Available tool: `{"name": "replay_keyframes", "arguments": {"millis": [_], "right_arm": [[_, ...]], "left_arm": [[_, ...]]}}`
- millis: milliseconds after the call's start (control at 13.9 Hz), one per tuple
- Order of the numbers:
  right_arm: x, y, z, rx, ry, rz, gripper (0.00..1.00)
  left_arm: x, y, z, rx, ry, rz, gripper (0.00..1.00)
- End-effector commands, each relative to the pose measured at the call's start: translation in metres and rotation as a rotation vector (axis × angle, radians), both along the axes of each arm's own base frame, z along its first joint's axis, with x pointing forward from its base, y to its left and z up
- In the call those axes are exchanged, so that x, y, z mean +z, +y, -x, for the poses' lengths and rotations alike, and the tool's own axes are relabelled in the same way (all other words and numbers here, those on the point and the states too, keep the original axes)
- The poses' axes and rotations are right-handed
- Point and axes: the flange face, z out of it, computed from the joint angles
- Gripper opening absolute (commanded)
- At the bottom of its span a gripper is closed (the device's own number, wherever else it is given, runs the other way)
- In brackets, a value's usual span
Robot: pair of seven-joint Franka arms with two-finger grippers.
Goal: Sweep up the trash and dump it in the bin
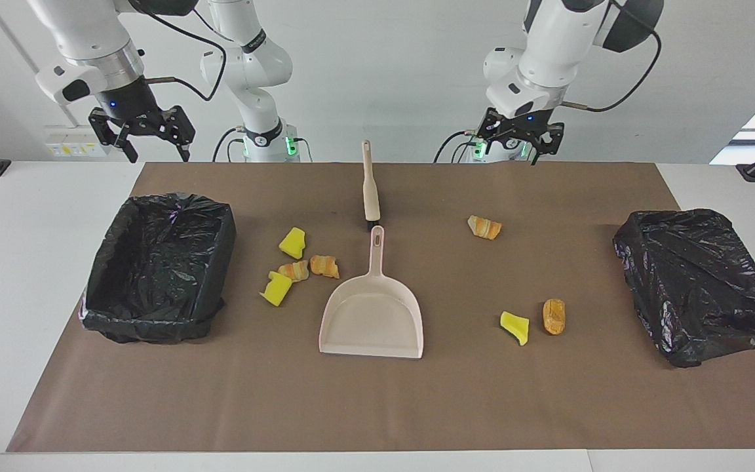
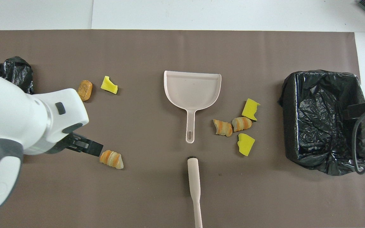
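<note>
Facing view: Nothing is swept up yet. The pink dustpan [image 1: 372,313] lies empty in the middle of the frame, and the brush [image 1: 370,186] lies just above it, untouched. Four bits of trash [image 1: 293,243], yellow sponge chunks and toy croissants, sit left of the pan. One croissant [image 1: 484,227] sits right of center, and a sponge chunk [image 1: 515,327] and a brown pastry [image 1: 554,316] lie at the lower right. The open black-lined bin [image 1: 158,265] at the left holds no trash that I can see. A black bag [image 1: 698,282] lies at the right. The left end effector [image 1: 517,141] hangs open and empty at the upper right of center. The right end effector [image 1: 142,134] waits open and empty at the upper left. All the sweeping and dumping is left to do.

Overhead view: The left arm fills the lower left. The brown mat [image 2: 169,47] covers a white surface [image 2: 201,12]. The wall in the facing view is plain white.
</note>
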Motion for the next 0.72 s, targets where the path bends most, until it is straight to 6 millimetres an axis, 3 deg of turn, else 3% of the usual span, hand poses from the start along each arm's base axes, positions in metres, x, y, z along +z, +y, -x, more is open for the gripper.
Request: {"name": "replay_keyframes", "arguments": {"millis": [0,216,288,360,503,647], "right_arm": [[0.001,0.003,0.002,0.036,-0.011,0.006,1.00],[-0.007,0.009,0.003,0.041,0.002,-0.003,1.00],[-0.012,0.023,0.000,0.057,0.007,-0.004,1.00],[-0.015,0.029,-0.008,0.060,0.000,0.013,1.00],[-0.042,0.049,-0.025,0.005,0.072,0.007,1.00],[-0.051,0.050,-0.036,-0.032,0.067,0.015,1.00]], "left_arm": [[-0.023,-0.032,0.026,0.050,-0.026,0.027,1.00],[-0.051,-0.073,0.051,0.061,-0.020,0.062,1.00],[-0.066,-0.089,0.062,0.063,-0.025,0.066,1.00],[-0.078,-0.102,0.073,0.069,-0.032,0.070,1.00],[-0.103,-0.134,0.102,0.087,-0.038,0.070,1.00],[-0.137,-0.168,0.134,0.120,-0.037,0.060,1.00]]}}
